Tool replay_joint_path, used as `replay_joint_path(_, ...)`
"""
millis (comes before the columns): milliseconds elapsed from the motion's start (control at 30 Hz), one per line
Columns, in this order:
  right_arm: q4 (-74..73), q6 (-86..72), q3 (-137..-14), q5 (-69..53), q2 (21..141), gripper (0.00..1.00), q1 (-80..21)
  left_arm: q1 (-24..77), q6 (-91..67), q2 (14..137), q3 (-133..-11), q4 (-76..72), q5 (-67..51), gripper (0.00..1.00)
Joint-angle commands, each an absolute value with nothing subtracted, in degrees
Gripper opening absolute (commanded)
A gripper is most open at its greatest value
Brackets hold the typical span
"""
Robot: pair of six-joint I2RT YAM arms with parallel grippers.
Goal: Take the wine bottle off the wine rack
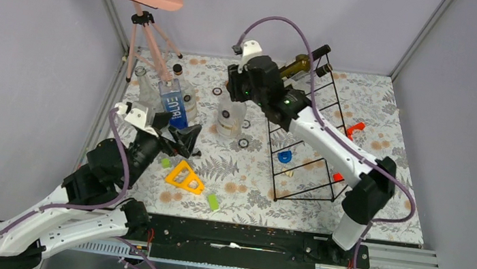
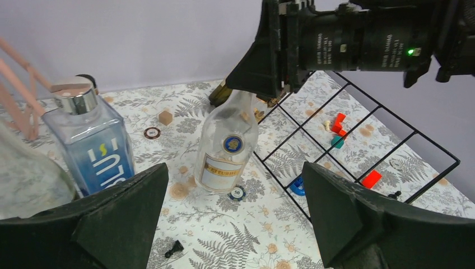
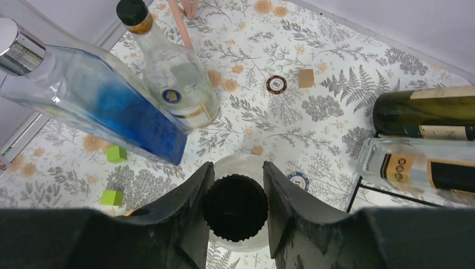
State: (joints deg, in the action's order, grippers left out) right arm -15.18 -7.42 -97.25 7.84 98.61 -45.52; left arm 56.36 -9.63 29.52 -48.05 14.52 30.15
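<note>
Just left of the wine rack, the wine bottle hangs from the right gripper over the flowered table. It is clear glass with a black cap and a gold label. It is off the wires and close beside the rack's left edge. The right gripper reaches it from above with its 2 fingers pressed against either side of the cap, so the jaws are clamped on the bottle's top.

At the rack's far, raised end, 2 more bottles lie side by side: a dark green bottle and a clear bottle with a black label.

The left gripper hangs high over the table, well apart from the rack. Its jaws are spread wide and hold nothing, and its camera looks toward the wine bottle. Just beyond it stands a blue square bottle with a silver cap, and a round clear bottle stands behind that. A yellow triangle and 2 green blocks lie on the table near this gripper. A pink tripod stand rises at the far left corner.
</note>
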Motion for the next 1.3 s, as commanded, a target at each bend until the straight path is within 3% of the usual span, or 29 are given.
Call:
replay_joint_path(0,-3.09,-4.63,-107.35,15.96,101.37,0.00,-48.96,56.52,-9.86,27.51,-49.84,18.17,33.09,0.98)
replay_joint_path(567,-5.23,-5.48,-123.10,28.01,118.21,0.00,-54.43,56.54,-12.00,24.09,-48.57,20.92,33.14,0.98)
replay_joint_path(1167,-7.41,-12.39,-133.68,28.58,127.73,0.00,-56.59,56.52,-13.26,22.45,-47.77,19.43,30.32,0.96)
replay_joint_path(1267,-7.69,-12.94,-133.48,28.01,128.05,0.21,-56.69,56.56,-13.18,22.52,-47.55,19.34,30.29,0.96)
